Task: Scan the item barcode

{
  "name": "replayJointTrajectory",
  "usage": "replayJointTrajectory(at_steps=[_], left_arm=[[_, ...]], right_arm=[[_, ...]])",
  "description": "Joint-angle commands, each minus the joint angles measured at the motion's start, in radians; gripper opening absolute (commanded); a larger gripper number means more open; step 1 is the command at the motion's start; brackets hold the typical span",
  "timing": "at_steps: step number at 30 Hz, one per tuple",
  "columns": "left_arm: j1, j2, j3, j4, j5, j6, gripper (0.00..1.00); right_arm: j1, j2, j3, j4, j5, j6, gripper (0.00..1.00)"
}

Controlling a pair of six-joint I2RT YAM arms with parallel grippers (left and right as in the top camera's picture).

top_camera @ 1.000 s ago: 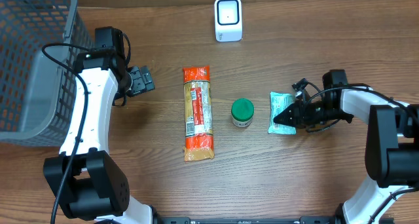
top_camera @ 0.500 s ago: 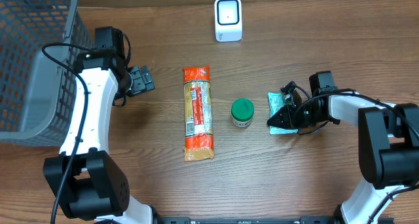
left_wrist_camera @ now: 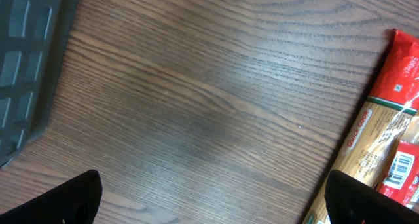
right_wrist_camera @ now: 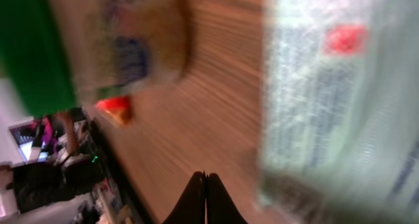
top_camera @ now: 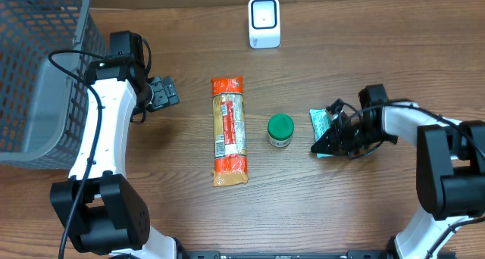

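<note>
- Pick-up stage: teal packet (top_camera: 323,123) flat at 3 o'clock.
- Right gripper (top_camera: 317,148) pinched shut, empty, at packet's 6 o'clock edge; left gripper (top_camera: 164,92) wide, idle.
- Next, likely: open, grasp, present to scanner (top_camera: 264,22) at 12 o'clock.

Teal packet (top_camera: 321,121) lies flat, well apart from the white scanner (top_camera: 264,21).

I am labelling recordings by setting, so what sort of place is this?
Probably a mock shop checkout on a wooden table: a small white box-shaped scanner, a grey plastic mesh basket, and packaged groceries such as the long orange pasta packet.
</note>
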Motion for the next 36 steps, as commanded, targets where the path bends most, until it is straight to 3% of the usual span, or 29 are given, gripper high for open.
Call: replayJointTrajectory(at_steps=[1,5,11,14,18,25,36], left_arm=[[0.002,-0.006,0.009,0.000,-0.009,0.023,1.00],[0.002,-0.006,0.009,0.000,-0.009,0.023,1.00],[0.002,-0.005,0.009,0.000,-0.009,0.023,1.00],[0.002,-0.006,0.009,0.001,-0.009,0.023,1.00],[0.002,-0.006,0.009,0.001,-0.009,0.023,1.00],[0.002,-0.006,0.009,0.001,-0.009,0.023,1.00],[0.002,-0.005,0.009,0.001,-0.009,0.023,1.00]], right_arm=[[-0.003,-0.103,0.166,-0.137,0.040,-0.093,0.04],[-0.004,-0.131,0.259,-0.225,0.219,-0.074,0.04],[-0.005,-0.131,0.260,-0.211,0.681,0.205,0.05],[-0.004,-0.131,0.245,-0.207,0.807,0.302,0.05],[-0.005,-0.131,0.205,-0.183,0.809,0.305,0.14],[-0.002,-0.131,0.077,-0.080,0.795,0.327,0.13],[-0.002,-0.131,0.000,-0.074,0.563,0.327,0.09]])
